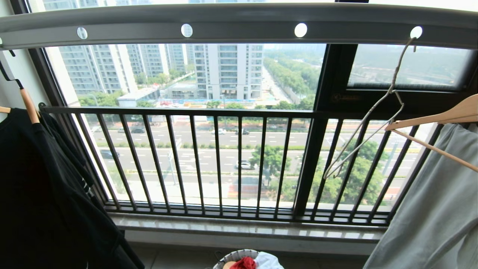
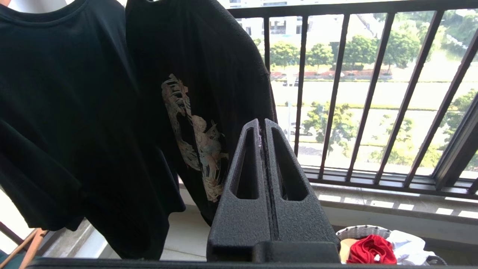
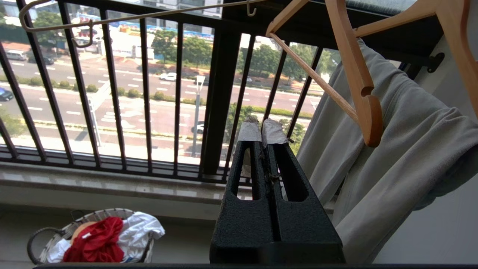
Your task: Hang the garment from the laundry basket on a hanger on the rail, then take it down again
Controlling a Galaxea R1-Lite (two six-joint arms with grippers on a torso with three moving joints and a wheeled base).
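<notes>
Left gripper (image 2: 264, 125): black fingers pressed together, empty, beside hanging black shirts (image 2: 112, 112).
Right gripper (image 3: 261, 129): tape-tipped fingers closed, empty, near a grey garment (image 3: 392, 157) on a wooden hanger (image 3: 358, 74).
Small round woven laundry basket (image 3: 48, 231): on the floor below the windowsill, holding the crumpled red T-shirt (image 3: 97, 239) and white clothes (image 3: 138, 228).
Thin cream wire hanger (image 1: 373, 112): bare, hooked in a hole of the grey metal rail (image 1: 239, 22) overhead.

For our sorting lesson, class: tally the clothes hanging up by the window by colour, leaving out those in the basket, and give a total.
Black: 2, a plain shirt and a printed shirt
Grey: 1, a loose garment
Total: 3
</notes>
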